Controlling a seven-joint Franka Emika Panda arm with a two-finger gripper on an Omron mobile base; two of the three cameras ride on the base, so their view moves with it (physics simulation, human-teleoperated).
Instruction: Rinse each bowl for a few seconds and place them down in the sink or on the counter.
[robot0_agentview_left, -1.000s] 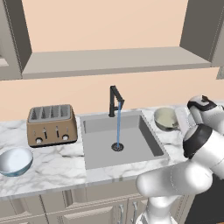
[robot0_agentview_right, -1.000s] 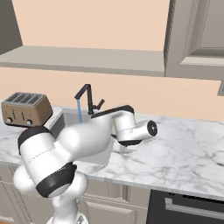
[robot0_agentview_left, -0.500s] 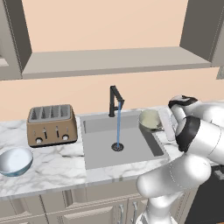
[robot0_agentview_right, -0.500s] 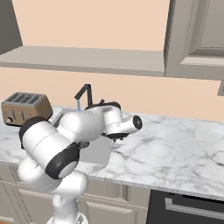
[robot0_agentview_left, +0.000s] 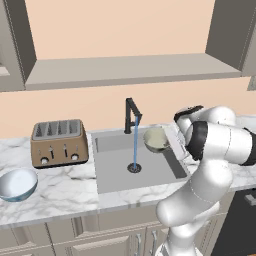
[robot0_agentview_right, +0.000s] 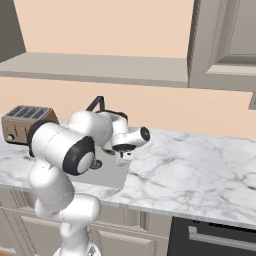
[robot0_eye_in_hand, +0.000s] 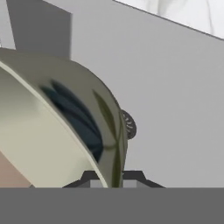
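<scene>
Now olive bowl (robot0_agentview_left: 156, 139) in tool (robot0_eye_in_hand: 112, 177)

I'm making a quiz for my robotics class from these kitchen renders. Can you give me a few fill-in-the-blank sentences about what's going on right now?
1. The hand holds the ____ bowl by its rim.
2. That bowl hangs tilted over the ____.
3. A stream of water runs from the black faucet down to the ____.
4. The light blue bowl sits on the counter, in front of the ____.

Missing words: olive-beige; sink; drain; toaster
</scene>
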